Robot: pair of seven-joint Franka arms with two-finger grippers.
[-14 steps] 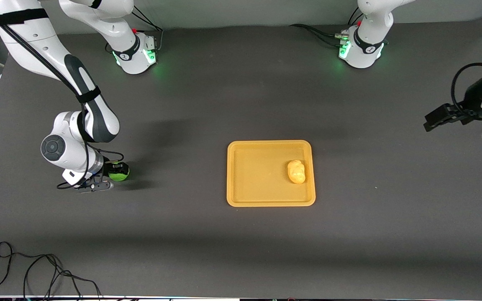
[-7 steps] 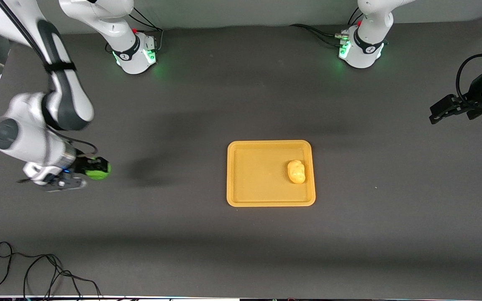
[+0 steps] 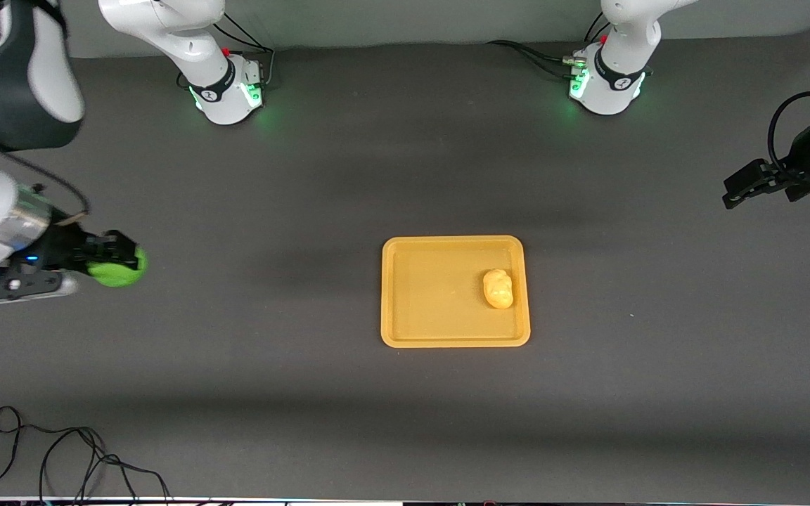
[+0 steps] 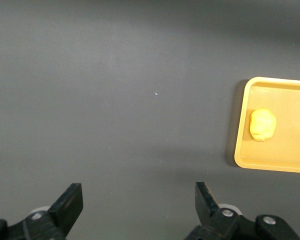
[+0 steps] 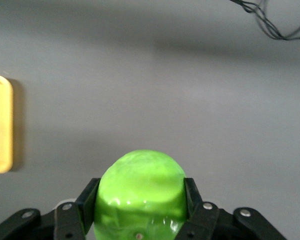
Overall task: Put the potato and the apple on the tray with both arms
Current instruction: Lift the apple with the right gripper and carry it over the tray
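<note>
The tray [image 3: 455,291] is set mid-table, with the potato [image 3: 498,288] lying in it toward the left arm's end. The apple [image 3: 117,268] is held up in the right gripper [image 3: 111,257] over the table's right-arm end, well apart from the tray. The left gripper [image 3: 734,192] is parked in the air over the left arm's end, its 2 fingers spread with nothing between them.

1. The table [image 3: 405,176] has a dark grey, matte top that fills nearly the whole front view.
2. The tray [image 3: 455,291] lies flat on it, about midway between the two ends.
3. A loose black cable [image 3: 60,457] lies coiled near the front camera, toward the right arm's end; it seems to run off the edge.
4. Two green-lit arm bases [image 3: 229,88] stand along the edge farthest from the front camera.
</note>
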